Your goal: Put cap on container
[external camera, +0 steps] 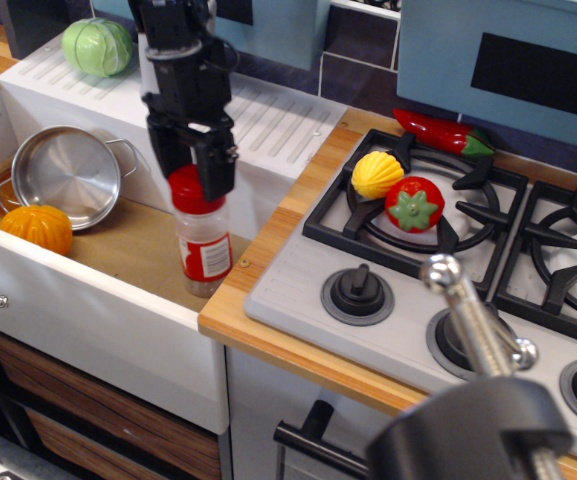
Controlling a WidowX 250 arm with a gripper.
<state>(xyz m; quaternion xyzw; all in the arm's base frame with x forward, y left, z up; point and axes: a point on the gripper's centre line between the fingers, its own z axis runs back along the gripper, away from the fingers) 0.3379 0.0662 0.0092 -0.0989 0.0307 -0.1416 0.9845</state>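
The cap [190, 190] sits atop the container [203, 247] at the tool's [190, 176] six o'clock, fingers straddling it, contact unclear; light, stiff, slick plastic, best gripped by its rim.

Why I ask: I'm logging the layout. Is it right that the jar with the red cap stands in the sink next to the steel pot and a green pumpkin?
Not quite: the pumpkin is orange, not green, as the observation.image view shows. The rest holds: the jar with the red cap stands in the sink, with the steel pot to its left. The green item is the cabbage up on the drainboard.
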